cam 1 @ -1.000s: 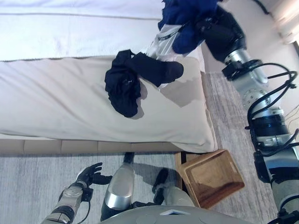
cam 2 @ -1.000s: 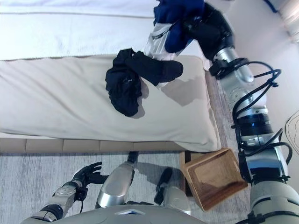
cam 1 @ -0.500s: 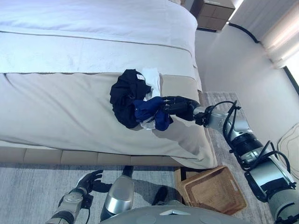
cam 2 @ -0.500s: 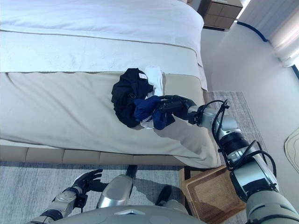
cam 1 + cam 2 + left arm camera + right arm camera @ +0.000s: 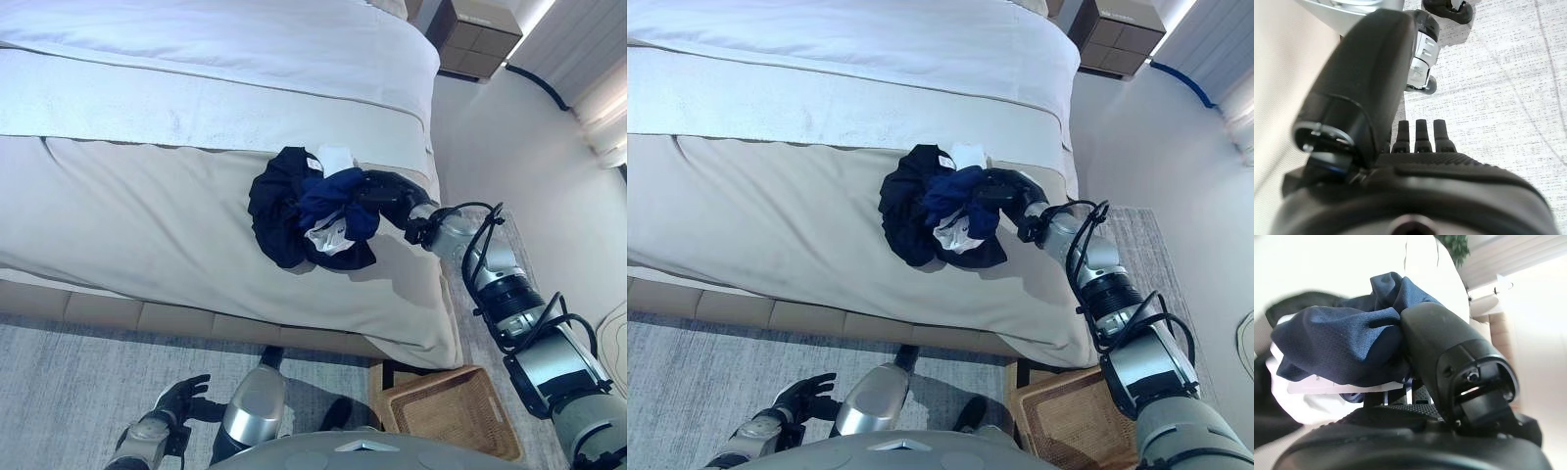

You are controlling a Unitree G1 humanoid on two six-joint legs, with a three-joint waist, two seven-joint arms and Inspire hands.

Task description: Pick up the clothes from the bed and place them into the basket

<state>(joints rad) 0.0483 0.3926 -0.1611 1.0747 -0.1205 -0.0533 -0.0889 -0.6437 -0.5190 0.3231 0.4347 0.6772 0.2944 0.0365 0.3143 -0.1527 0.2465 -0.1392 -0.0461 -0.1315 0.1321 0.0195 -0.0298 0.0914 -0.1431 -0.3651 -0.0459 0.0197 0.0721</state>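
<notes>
A pile of clothes lies on the beige bed cover (image 5: 147, 225) near its right edge: a black garment (image 5: 279, 211), a blue garment (image 5: 333, 196) and a white one (image 5: 328, 237). My right hand (image 5: 387, 193) rests at the pile's right side, shut on the blue garment, which bunches between thumb (image 5: 1449, 347) and fingers in the right wrist view (image 5: 1337, 352). The wicker basket (image 5: 460, 421) stands on the floor below the bed's right corner. My left hand (image 5: 181, 397) hangs low by the floor, open, with its fingers (image 5: 1420, 134) straight.
A white duvet (image 5: 245, 49) covers the far part of the bed. A wooden nightstand (image 5: 480, 39) stands at the far right by the wall. A grey rug (image 5: 78, 362) lies in front of the bed.
The camera has shifted. My right hand, holding the blue garment high a second ago, has come down and now lies on the pile on the bed. The left hand stays low.
</notes>
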